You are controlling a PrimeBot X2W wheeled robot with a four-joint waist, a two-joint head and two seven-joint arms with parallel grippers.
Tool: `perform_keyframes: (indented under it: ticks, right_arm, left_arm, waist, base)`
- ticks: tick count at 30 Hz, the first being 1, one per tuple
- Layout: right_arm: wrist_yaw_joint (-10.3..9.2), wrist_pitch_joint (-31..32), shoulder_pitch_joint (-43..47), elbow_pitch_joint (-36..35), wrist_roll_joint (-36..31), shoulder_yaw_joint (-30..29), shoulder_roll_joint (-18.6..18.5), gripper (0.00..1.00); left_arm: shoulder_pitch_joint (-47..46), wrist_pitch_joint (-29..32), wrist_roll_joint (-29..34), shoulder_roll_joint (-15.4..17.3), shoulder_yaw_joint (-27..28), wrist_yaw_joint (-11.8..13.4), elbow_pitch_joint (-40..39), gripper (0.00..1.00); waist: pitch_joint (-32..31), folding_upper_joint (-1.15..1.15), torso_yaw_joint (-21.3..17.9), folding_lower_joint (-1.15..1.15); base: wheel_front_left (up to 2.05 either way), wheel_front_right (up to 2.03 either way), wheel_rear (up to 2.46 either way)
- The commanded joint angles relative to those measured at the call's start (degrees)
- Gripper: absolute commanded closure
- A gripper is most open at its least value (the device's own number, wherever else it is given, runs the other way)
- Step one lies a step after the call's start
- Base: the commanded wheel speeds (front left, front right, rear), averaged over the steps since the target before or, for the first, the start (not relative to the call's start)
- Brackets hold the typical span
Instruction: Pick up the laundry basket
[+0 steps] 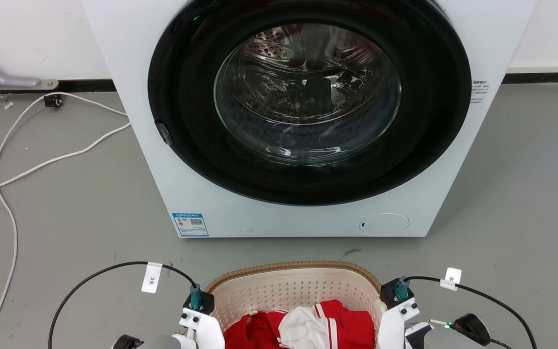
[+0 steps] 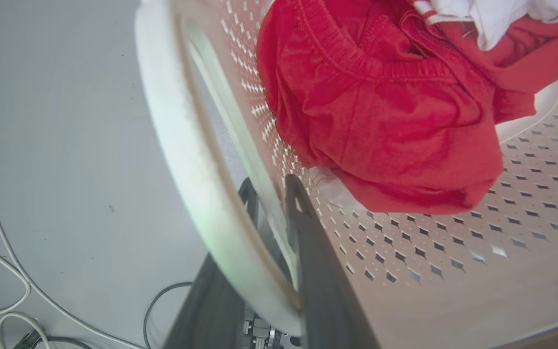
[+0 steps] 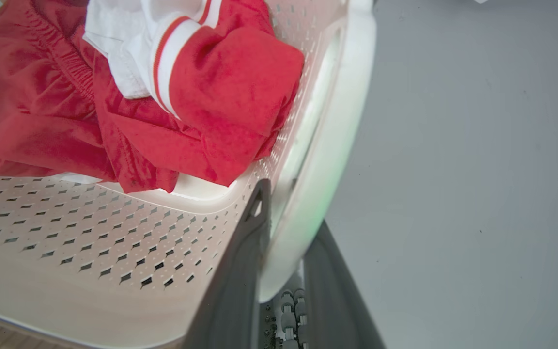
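The laundry basket (image 1: 292,266), cream and perforated with a brown woven-look rim, stands on the grey floor just in front of me, holding red and white clothes (image 1: 308,329). My left gripper (image 2: 271,190) straddles its white left handle (image 2: 182,160), one dark finger inside the wall and one outside, shut on it. On the other side, my right gripper (image 3: 289,208) clamps the white right handle (image 3: 327,145) the same way. The clothes (image 2: 380,121) (image 3: 162,97) lie loose on the basket floor, clear of the fingers.
A white front-loading washer (image 1: 303,121) with its round glass door shut stands right behind the basket. White cables (image 1: 12,160) trail over the floor at the left. Black cables (image 1: 114,267) arc up from both wrists. Bare grey floor (image 1: 526,203) lies to the right.
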Motion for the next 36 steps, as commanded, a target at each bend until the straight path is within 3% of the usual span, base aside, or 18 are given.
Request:
perform_keyframes:
  ticks: [1, 36]
  right_arm:
    - [0.20, -0.6, -0.4, -0.5, 0.2, 0.5, 1.1, 1.00]
    - [0.24, -1.8, -1.3, 0.5, 4.9, 5.4, 1.1, 1.00]
  left_arm:
    - [-0.6, -0.3, 0.0, -1.0, -0.4, -0.7, -0.7, 1.00]
    - [-1.3, -1.9, -3.7, -1.1, -4.7, -0.7, 0.0, 1.00]
  waist:
    - [0.0, -0.01, 0.0, 0.00]
    - [-0.3, -0.01, 0.2, 0.00]
  base:
    - [0.00, 0.00, 0.00]
    - [0.00, 0.00, 0.00]
